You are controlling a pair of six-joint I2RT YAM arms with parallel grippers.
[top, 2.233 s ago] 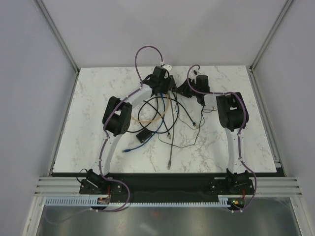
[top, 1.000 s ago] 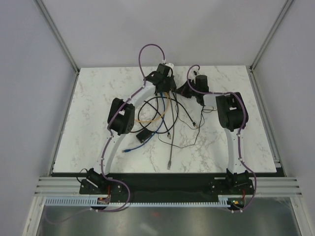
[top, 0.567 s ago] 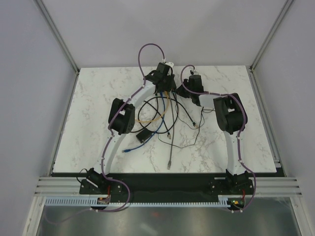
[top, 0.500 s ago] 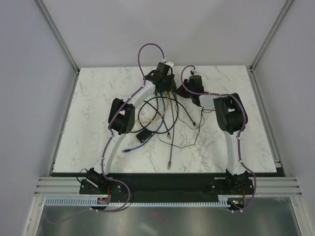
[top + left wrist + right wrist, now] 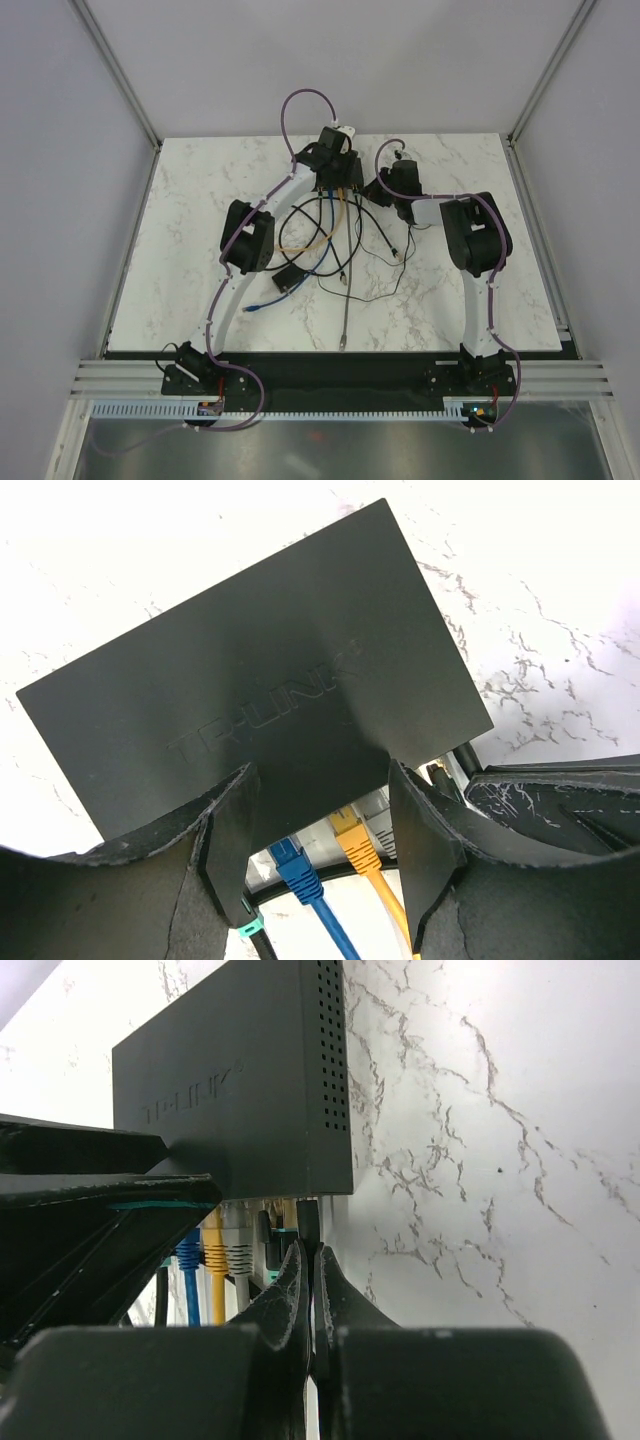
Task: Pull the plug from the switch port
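Note:
The switch (image 5: 260,680) is a flat black box lying on the marble, its sockets facing my arms. My left gripper (image 5: 325,830) is open, with both fingertips (image 5: 232,825) resting on the switch's near edge. A blue plug (image 5: 293,865) and a yellow plug (image 5: 355,845) sit in ports between them. In the right wrist view the switch (image 5: 240,1090) has a thin black plug (image 5: 308,1222) at the right end of its port row. My right gripper (image 5: 312,1260) is shut on that plug. From above, only the left gripper is over the switch.
Blue (image 5: 188,1255), yellow (image 5: 213,1250) and grey (image 5: 238,1255) plugs sit side by side in the ports. Loose black, orange, blue and grey cables (image 5: 320,235) trail toward the near edge. A smaller squarish black block (image 5: 287,279) lies among them.
My right wrist has moved slightly nearer, and its gripper has shut. The loose cables have shifted a little. The left arm has stayed put.

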